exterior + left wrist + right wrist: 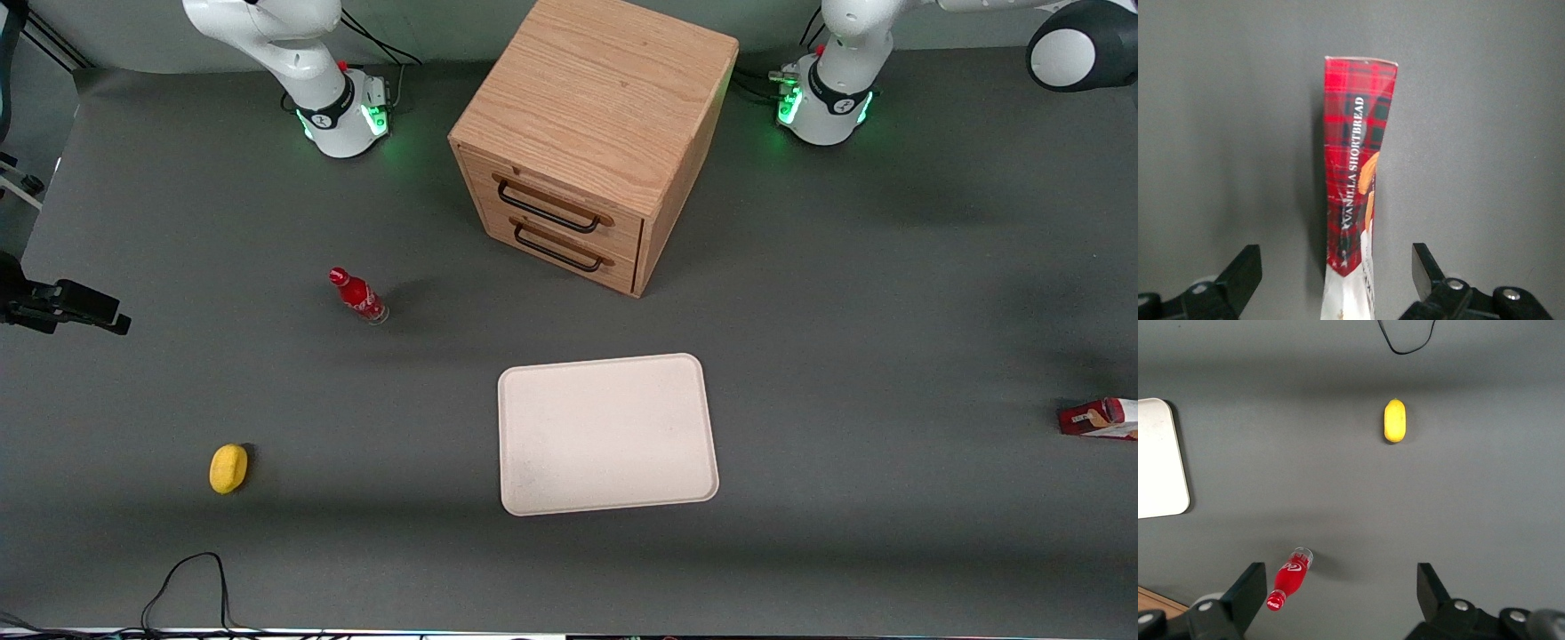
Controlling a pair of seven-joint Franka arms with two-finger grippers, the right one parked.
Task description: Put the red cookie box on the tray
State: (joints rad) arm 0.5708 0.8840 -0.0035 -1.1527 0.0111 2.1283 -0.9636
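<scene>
The red cookie box (1100,418) lies on the grey table toward the working arm's end, cut off by the edge of the front view. In the left wrist view its tartan carton (1355,173) with "vanilla shortbread" lettering and a white end runs lengthwise between the fingers. My gripper (1336,277) hangs above the box, open, one black finger (1241,273) on each side and well apart from the carton. The cream-white tray (607,434) sits bare in the middle of the table, nearer the front camera than the cabinet.
A wooden two-drawer cabinet (591,133) stands farther from the camera than the tray. A small red bottle (358,296) and a yellow lemon-like object (228,468) sit toward the parked arm's end. A black cable (187,578) loops at the table's near edge.
</scene>
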